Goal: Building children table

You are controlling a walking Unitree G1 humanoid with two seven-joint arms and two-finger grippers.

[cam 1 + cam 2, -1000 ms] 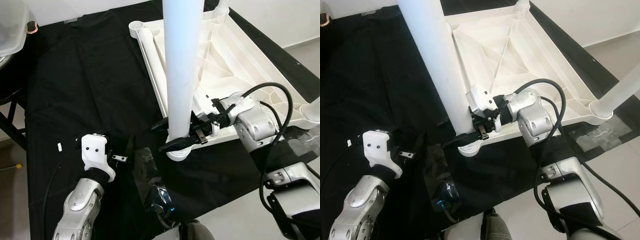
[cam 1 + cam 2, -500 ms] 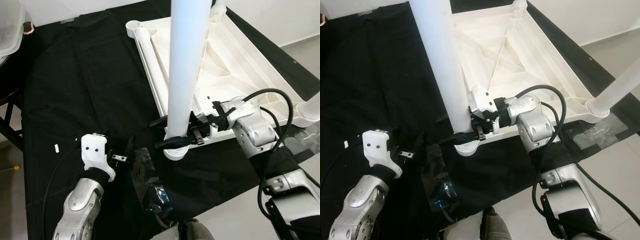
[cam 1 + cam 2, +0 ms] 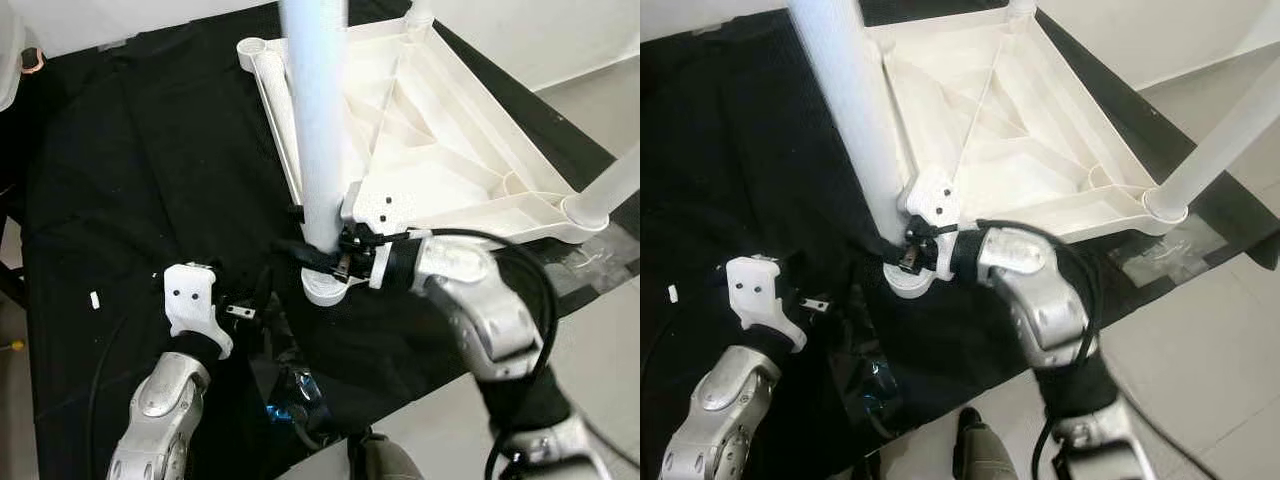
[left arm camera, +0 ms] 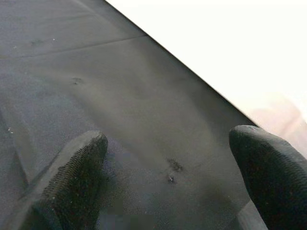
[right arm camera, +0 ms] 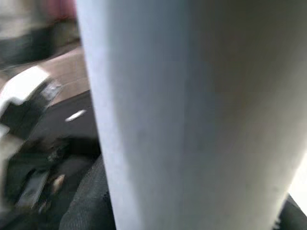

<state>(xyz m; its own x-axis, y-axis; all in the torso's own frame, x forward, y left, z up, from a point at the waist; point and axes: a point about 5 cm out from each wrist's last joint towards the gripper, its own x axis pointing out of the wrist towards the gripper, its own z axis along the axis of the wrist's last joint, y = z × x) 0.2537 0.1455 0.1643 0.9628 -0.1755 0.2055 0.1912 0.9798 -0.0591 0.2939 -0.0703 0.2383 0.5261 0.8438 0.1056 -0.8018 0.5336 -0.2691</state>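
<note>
The white table top (image 3: pixel 450 150) lies upside down on a black cloth (image 3: pixel 150 170). A white leg (image 3: pixel 315 120) stands upright in its near-left corner socket (image 3: pixel 322 288). My right gripper (image 3: pixel 312 255) is shut on the foot of this leg, one black finger on each side; the right wrist view has the leg (image 5: pixel 192 115) right up close. Left of the socket, my left gripper (image 4: pixel 168 182) hovers open just over the cloth, its fingertips (image 4: pixel 79 165) far apart with nothing between them. A second leg (image 3: pixel 612 188) stands in the right corner. Another leg (image 3: pixel 275 95) lies along the top's left rim.
A crumpled clear plastic bag (image 3: pixel 298 392) lies on the cloth near the front edge. A small white piece (image 3: pixel 93 299) lies at the left. Pale tiled floor (image 3: pixel 600 90) runs along the right. A clear container (image 3: pixel 12 45) stands at the far left corner.
The view has shifted. My right arm has swung round the socket and now reaches to the leg's foot from the near side. The left arm has stayed put.
</note>
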